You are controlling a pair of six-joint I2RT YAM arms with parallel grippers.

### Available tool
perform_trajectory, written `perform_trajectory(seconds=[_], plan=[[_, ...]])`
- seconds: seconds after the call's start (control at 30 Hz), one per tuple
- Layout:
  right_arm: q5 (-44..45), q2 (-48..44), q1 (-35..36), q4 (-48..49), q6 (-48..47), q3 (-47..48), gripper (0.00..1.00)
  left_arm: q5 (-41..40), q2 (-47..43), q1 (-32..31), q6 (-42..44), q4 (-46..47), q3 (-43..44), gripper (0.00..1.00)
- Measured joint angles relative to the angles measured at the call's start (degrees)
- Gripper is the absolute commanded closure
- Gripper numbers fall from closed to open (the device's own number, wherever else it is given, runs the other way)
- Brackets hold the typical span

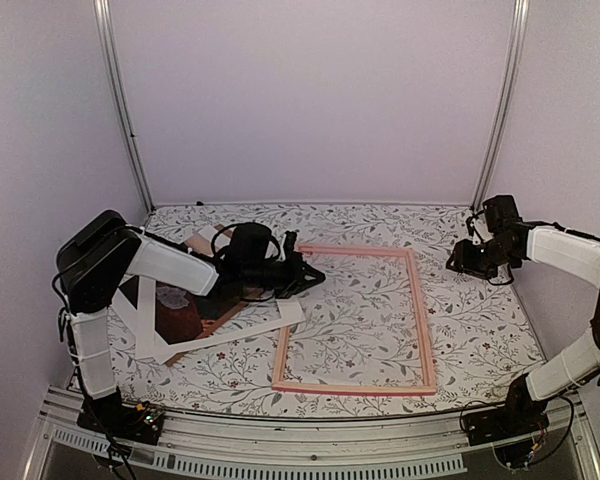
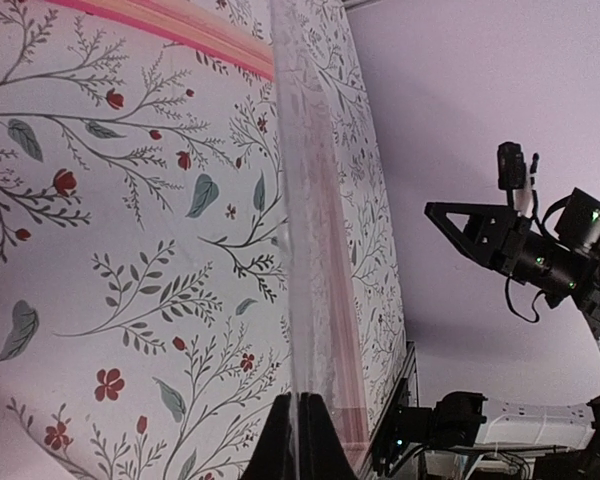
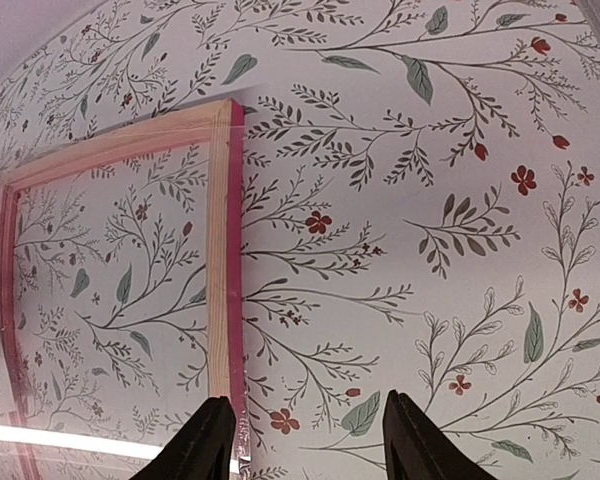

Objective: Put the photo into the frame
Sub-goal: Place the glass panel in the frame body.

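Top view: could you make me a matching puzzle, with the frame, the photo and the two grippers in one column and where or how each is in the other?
1 frame
2 photo
3 left gripper
4 right gripper

A open, above the table's right side
B dark, beneath the left arm
C pink, flat mid-table
D shut on a clear pane, at the frame's far left corner

Pairs: 1-C, 2-B, 3-D, 4-A
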Motion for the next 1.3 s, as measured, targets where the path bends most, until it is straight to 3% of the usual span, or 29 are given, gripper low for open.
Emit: perform_trajectory(seconds=[0.53, 0.63, 0.87, 1.3], plan=[[-1.11, 1.75, 5.14, 1.40, -1.27, -0.07, 0.39, 0.79, 0.17, 1.25, 2.71, -2.93, -0.57, 1.00], [-1.44, 2.54, 6.21, 2.49, -1.27, -0.39, 0.30, -0.15, -0.13, 1.25, 2.69, -2.89, -1.62, 1.00], [-1.66, 3.80, 6.99, 3.56, -1.01, -1.25, 0.24, -1.57, -0.28, 1.27, 2.25, -2.23, -3.34, 1.00], [-1.70, 5.09, 7.50, 4.63, -0.96, -1.44, 0.23, -2.60, -0.57, 1.27, 1.36, -1.11, -3.82, 1.00]])
